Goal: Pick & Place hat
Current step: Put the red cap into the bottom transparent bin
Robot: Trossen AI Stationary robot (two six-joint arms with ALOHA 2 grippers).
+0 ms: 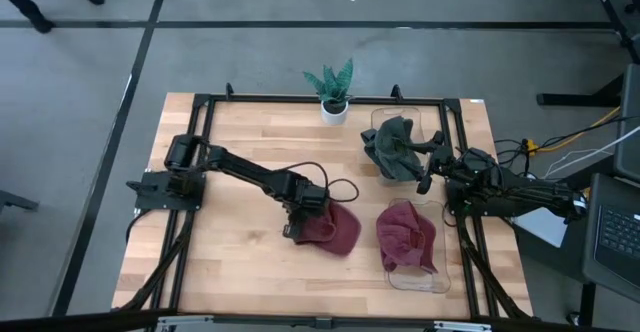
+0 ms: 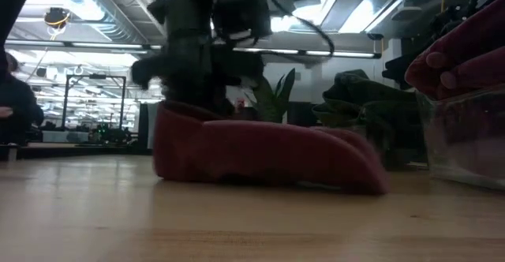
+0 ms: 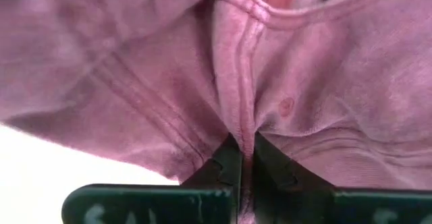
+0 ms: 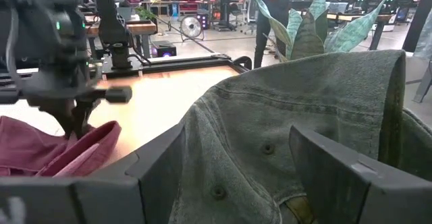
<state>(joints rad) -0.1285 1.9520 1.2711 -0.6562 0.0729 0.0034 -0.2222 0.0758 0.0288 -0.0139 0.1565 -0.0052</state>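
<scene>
A dark red hat (image 1: 335, 230) lies on the wooden table near its middle, resting flat on its underside (image 2: 260, 155). My left gripper (image 1: 303, 215) stands over the hat's left part and is shut on it. A green hat (image 1: 393, 144) sits in a clear container (image 1: 430, 117) at the far right. My right gripper (image 1: 428, 164) is open at the green hat's right side. In the right wrist view its two fingers stand apart in front of the green cloth (image 4: 290, 102), and I see no touch. My left gripper (image 3: 241, 146) pinches a raised fold of the red hat along a stitched seam (image 3: 236, 96) between its two fingers. The fingers come from above, pointing down. The hat stays on the table (image 2: 260, 155), not lifted.
A second red hat (image 1: 405, 234) lies in another clear container (image 1: 420, 282) at the near right. A small potted plant (image 1: 333, 87) stands at the far edge. A black frame (image 1: 200, 102) runs round the table. Bare wood lies left of the held hat and towards the near edge.
</scene>
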